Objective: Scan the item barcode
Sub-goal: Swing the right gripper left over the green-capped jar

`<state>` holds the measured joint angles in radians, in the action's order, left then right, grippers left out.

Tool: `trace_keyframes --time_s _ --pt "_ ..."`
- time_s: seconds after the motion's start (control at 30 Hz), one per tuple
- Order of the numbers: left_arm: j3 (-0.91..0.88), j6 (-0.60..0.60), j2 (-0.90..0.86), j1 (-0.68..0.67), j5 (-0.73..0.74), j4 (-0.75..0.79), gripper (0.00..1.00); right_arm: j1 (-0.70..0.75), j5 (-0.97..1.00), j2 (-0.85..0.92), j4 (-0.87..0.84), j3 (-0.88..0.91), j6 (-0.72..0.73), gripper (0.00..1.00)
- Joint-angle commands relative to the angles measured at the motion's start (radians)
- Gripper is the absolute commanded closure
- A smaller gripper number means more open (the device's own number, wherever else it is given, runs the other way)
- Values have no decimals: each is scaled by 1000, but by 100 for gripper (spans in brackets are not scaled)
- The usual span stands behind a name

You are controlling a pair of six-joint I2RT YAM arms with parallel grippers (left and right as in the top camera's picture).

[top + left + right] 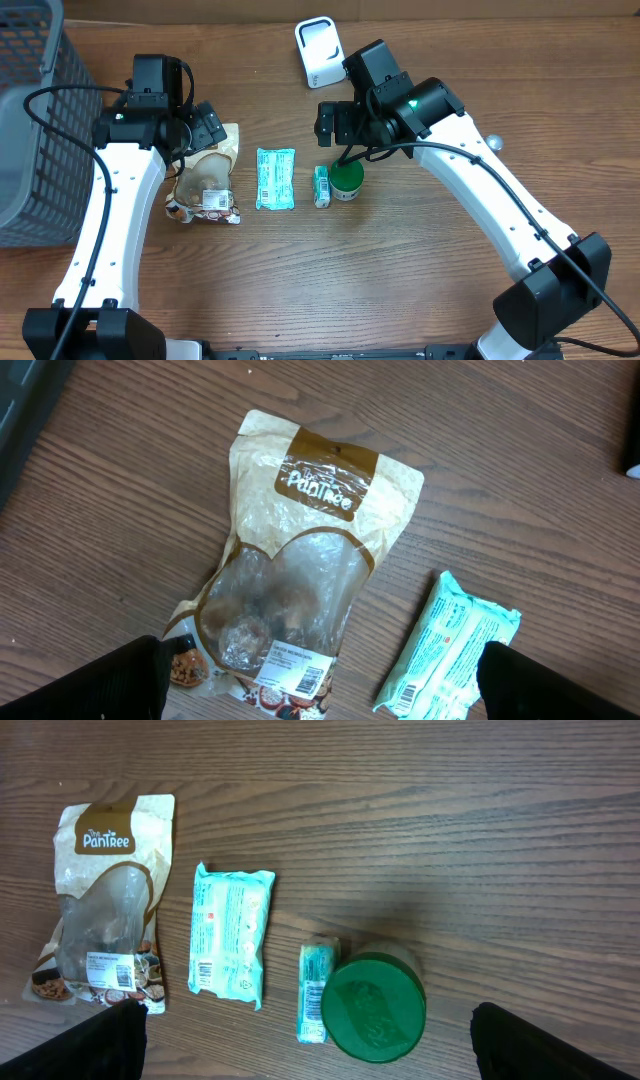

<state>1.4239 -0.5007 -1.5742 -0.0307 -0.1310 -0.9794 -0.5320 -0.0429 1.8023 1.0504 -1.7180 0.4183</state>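
Pouch (105, 900): tan and clear, "Pantree" print, flat, barcode label up; left of the right wrist view.
Packet (232, 932): teal, flat; just right of the pouch.
Stick pack (316, 992): teal, flat, beside the jar.
Jar (373, 1007): green lid, upright, lower centre.
Scanner (320, 52): white; overhead view, top centre.

The tan pouch (105, 905) bore "The PanTree" in white on brown; the mint packet's (232, 935) print was too small to read.

The left wrist view's bottom edge cuts off the pouch (300, 560) and the packet (450, 650); the overhead's left edge cuts off the basket (60, 70).
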Motion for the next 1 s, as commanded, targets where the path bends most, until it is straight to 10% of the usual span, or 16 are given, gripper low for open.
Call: trace_keyframes --time_s 0.0,0.33,0.97 --pt "9 7 -3 3 1 0 0 0 23 -1 -1 4 5 0" --pt "9 7 -3 3 1 0 0 0 249 1 62 14 231 0" --pt "9 7 -3 3 1 0 0 4 252 7 -110 190 241 0"
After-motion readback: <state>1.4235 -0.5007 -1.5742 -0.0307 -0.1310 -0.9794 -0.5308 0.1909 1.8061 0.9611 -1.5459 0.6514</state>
